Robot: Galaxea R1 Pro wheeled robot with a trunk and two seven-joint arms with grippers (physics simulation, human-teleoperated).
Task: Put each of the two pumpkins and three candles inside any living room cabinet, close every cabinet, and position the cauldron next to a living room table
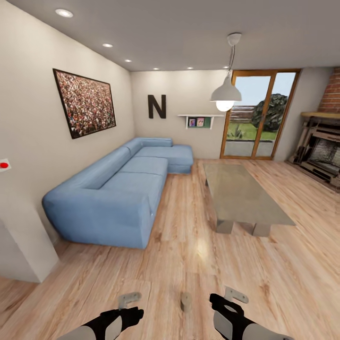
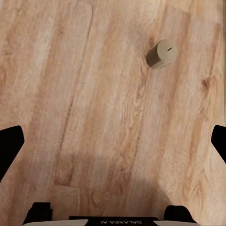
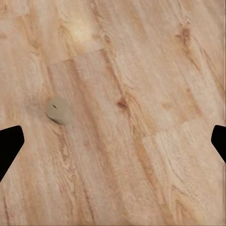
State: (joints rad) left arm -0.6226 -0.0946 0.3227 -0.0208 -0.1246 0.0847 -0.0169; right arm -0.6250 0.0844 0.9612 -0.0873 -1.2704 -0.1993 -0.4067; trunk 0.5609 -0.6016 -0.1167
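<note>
Candle (image 1: 186, 301) upright on floor, bottom centre of head frame, between both arms. Left pincer (image 2: 113, 141) and right pincer (image 3: 113, 141) both spread, empty. Centre one over it, descend straight, avoid tipping

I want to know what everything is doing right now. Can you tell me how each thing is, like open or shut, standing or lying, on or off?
candle: standing upright on the wood floor, unlit, not held
left tool: open, empty
right tool: open, empty
table: glass top bare
hanging lamp: on
glass patio door: shut
</note>
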